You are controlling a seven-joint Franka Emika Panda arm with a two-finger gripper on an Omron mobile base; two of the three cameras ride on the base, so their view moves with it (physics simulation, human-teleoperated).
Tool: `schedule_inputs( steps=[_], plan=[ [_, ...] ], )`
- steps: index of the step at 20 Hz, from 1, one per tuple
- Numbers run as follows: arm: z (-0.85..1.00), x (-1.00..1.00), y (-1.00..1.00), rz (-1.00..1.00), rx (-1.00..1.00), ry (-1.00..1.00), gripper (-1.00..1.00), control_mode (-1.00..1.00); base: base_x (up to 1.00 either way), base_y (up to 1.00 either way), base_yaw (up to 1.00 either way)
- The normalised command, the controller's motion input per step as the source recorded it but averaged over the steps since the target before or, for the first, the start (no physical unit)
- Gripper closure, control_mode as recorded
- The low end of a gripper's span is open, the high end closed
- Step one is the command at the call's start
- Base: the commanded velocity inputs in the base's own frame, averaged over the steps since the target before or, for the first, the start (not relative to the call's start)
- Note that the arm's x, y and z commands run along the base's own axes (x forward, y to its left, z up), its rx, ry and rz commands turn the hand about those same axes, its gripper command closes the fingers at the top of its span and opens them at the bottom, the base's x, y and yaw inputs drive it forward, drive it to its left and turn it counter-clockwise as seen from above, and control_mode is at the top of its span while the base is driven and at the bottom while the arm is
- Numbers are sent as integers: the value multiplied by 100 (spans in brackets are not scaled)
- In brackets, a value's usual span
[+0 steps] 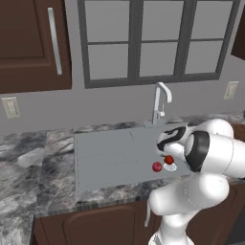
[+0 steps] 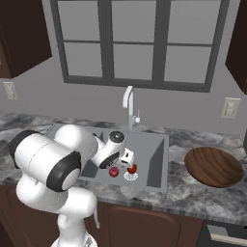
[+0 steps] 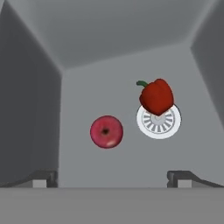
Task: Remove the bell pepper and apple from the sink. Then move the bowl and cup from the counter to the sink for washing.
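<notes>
Nothing is done yet: the apple (image 3: pixel 106 131) is lying on the sink (image 3: pixel 122 70) floor, left of the bell pepper (image 3: pixel 156 96), which is sitting on the drain (image 3: pixel 159 121). The end effector (image 3: pixel 112 177) is hovering above them, fingers spread and empty. The bowl (image 2: pixel 213 166) is waiting on the counter (image 2: pixel 193 193) at right.

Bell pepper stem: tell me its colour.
Green, curving off the top of the bright red bell pepper sitting on the drain; clearest in the hand view.

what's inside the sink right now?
The sink holds the apple and the bell pepper, apart. The pepper sits on the white drain, covering part of it.
</notes>
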Motion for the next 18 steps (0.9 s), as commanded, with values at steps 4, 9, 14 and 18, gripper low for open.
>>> schedule_inputs(
  steps=[4,9,14,18],
  plan=[
    [-19,16,5,0,0,0,-100,-100,0,0,0],
    [-22,14,5,0,0,0,-100,-100,0,0,0],
    [-22,8,0,0,0,0,-100,-100,0,0,0],
    [-21,6,0,0,0,0,-100,-100,0,0,0]
  ],
)
